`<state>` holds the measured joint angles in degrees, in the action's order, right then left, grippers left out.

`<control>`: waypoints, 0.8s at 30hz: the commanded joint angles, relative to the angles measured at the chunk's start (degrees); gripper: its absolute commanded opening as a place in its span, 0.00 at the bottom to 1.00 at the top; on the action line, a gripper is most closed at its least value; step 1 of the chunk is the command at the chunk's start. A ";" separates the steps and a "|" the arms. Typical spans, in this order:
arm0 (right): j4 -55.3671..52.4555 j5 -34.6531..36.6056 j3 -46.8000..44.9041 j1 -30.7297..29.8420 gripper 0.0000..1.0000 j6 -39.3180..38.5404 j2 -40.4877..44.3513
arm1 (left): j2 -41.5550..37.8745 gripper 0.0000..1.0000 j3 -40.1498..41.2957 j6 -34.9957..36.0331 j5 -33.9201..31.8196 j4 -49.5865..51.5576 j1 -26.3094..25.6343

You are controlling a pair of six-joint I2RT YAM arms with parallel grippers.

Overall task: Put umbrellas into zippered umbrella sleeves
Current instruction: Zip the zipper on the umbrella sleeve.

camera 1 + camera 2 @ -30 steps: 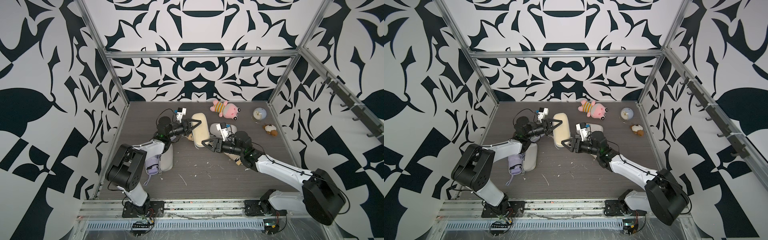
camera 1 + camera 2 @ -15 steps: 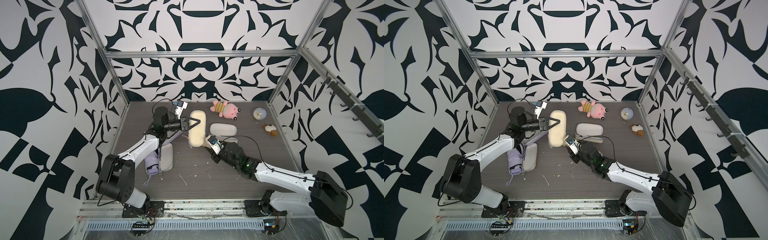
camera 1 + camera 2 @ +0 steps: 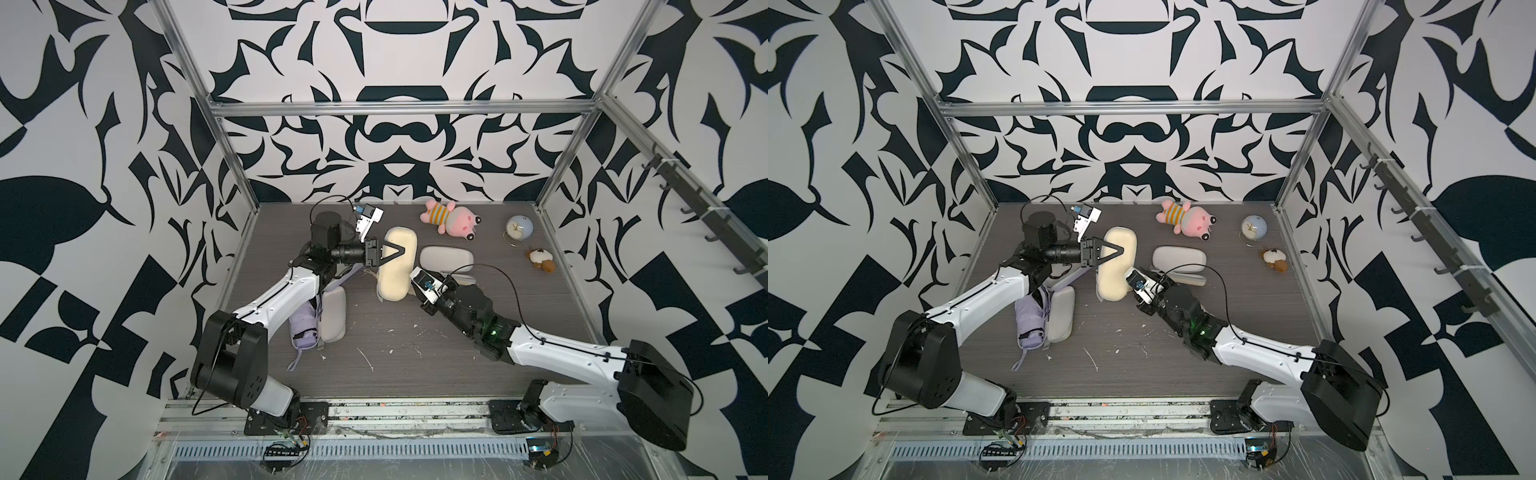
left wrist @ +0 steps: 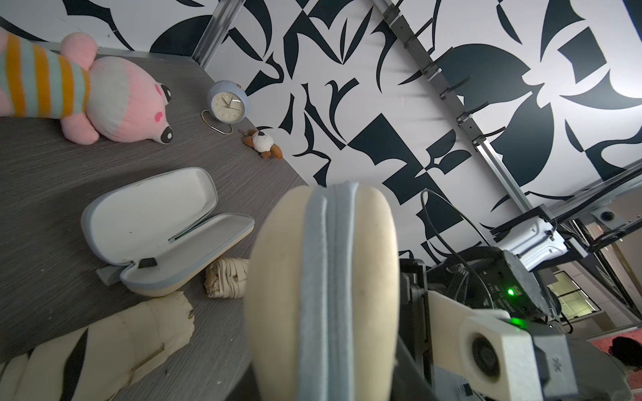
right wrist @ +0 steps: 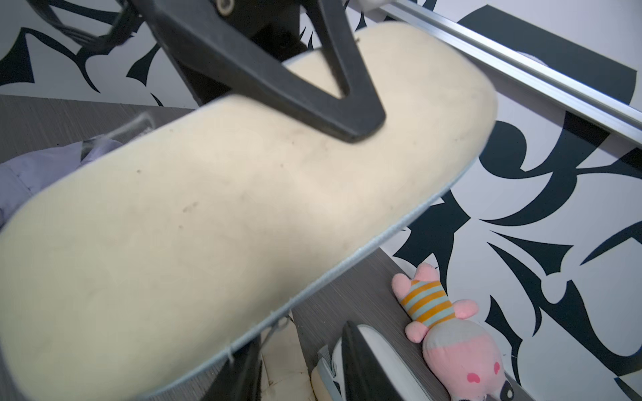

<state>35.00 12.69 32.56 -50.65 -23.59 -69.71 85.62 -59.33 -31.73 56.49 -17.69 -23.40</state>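
Observation:
My left gripper (image 3: pixel 400 252) is shut on a closed beige zippered umbrella sleeve (image 3: pixel 397 266) and holds it lifted off the table; the zip edge (image 4: pixel 328 277) faces the left wrist camera. My right gripper (image 5: pixel 302 375) sits just beside the sleeve's lower end with its jaws apart and nothing between them. Only table, a cream umbrella (image 5: pixel 278 368) and part of an open sleeve show through the gap. A second beige sleeve (image 3: pixel 446 257) lies open, pale lining up. Two cream umbrellas (image 4: pixel 227 277) (image 4: pixel 97 347) lie on the table. A lavender umbrella (image 3: pixel 303 328) rests beside an open sleeve half (image 3: pixel 334 313).
A pink striped plush toy (image 3: pixel 451 218), a small blue clock (image 3: pixel 519 230) and a little brown-and-white plush (image 3: pixel 540 259) lie at the back right. Patterned walls and a metal frame (image 3: pixel 399 109) enclose the grey table (image 3: pixel 395 365).
My left arm has held the beige sleeve in about the same place. My right arm has turned at the sleeve's lower end, and its jaws have narrowed.

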 commanded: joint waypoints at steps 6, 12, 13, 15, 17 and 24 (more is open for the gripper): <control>8.24 -0.41 1.80 -1.12 0.36 -2.41 -2.69 | -2.07 0.20 -2.85 1.10 1.43 0.76 -1.23; 10.83 0.37 3.21 -1.11 0.34 -1.66 -4.63 | -2.39 0.20 -3.18 1.67 1.34 2.44 -1.60; 10.96 0.49 3.35 -1.11 0.33 -1.28 -4.64 | -2.42 0.20 -3.14 1.74 1.34 2.64 -1.57; 10.92 0.49 3.64 -1.11 0.33 -0.90 -4.51 | -2.64 0.19 -3.17 1.97 1.35 3.03 -1.59; 10.46 0.29 3.96 -1.12 0.32 -0.57 -4.31 | -2.67 0.19 -3.14 2.41 1.30 3.65 -1.61; 8.65 -0.42 4.71 -1.11 0.18 -0.29 -4.23 | -2.49 0.19 -3.27 2.54 1.41 4.14 -1.57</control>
<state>39.31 13.76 33.69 -51.11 -24.91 -75.20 84.71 -60.25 -30.02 56.60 -13.58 -24.34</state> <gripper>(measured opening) 0.205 0.342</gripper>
